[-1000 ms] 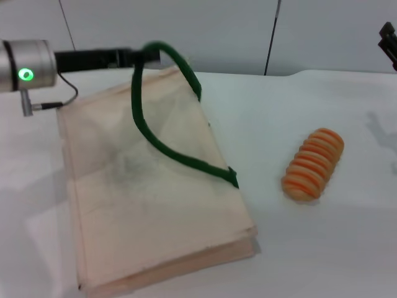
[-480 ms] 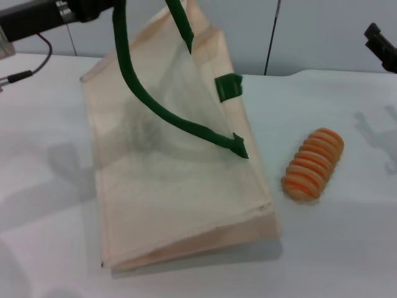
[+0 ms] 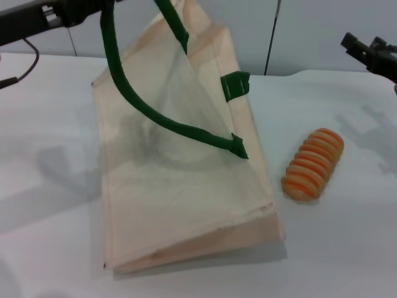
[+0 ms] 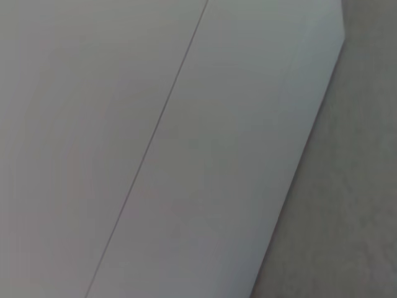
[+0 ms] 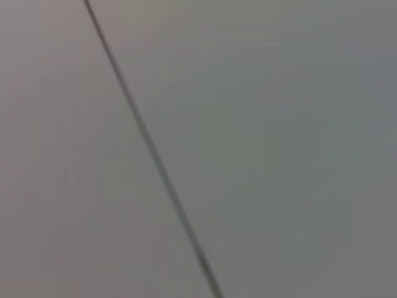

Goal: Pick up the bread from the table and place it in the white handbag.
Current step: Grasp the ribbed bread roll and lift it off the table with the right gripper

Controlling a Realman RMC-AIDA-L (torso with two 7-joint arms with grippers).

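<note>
Since half a second ago, the white handbag [image 3: 186, 186] is seen lifted a little higher, and it now stands more upright on the table [image 3: 335, 248], its bottom edge resting on the surface and its top raised toward the left gripper [image 3: 93, 7]. The right gripper [image 3: 372, 53] is seen farther in from the frame edge than before, beyond the bread and to its right. The bread [image 3: 312, 164] is unmoved.

The bag's mouth is held partly open at the top, where the front panel is pulled away from the rear one. Nothing can be made out inside it; only a faint dark shadow shows through the cloth. One green handle [image 3: 155, 112] loops from the left gripper down across the front panel, and a second green strap end [image 3: 236, 84] is visible on the rear panel edge.

The left gripper is located at the bag's upper left, where the handle loop is carried up to it; its jaws are clamped on the strap. The right gripper's jaws stand wide open, and nothing is touched by it.

The bread lies on the table just right of the bag, apart from it.

Both wrist views show only plain grey panels.
</note>
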